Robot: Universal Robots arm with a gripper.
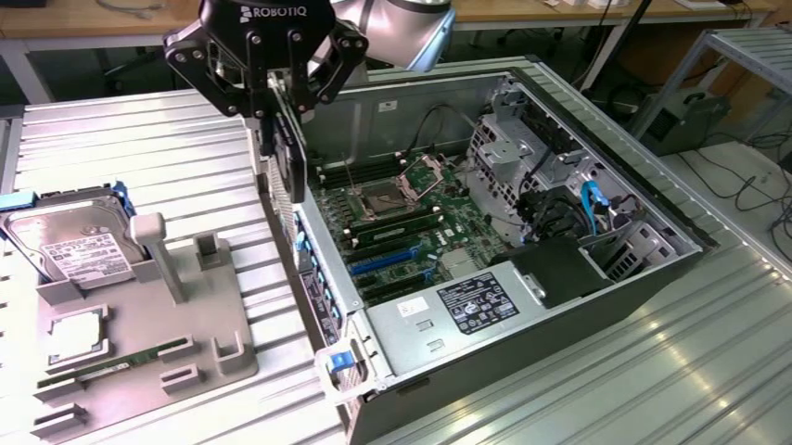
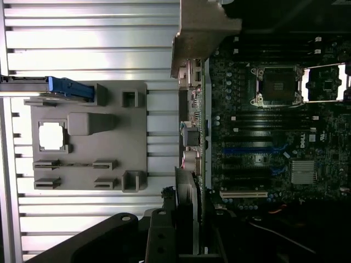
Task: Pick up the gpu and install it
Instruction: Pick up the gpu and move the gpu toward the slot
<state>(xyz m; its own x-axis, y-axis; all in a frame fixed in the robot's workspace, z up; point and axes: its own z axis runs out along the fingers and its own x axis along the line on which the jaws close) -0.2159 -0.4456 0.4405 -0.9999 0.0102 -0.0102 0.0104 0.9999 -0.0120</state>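
Gripper [image 1: 274, 113] clamps the single gpu [image 1: 291, 171] upright over the open computer case's [image 1: 384, 116] wall. At the exterior view's left lies one labelled hard drive [image 1: 74, 246]; the wrist view shows the gpu [image 2: 186, 208] edge-on.

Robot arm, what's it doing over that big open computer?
The robot's gripper is pinching the gpu, a thin black card that hangs straight down from it. The card is up in the air over the edge of the open computer case, next to the green motherboard, and not yet in any slot. On the grey tray at the exterior view's left sit a hard drive and a memory stick.
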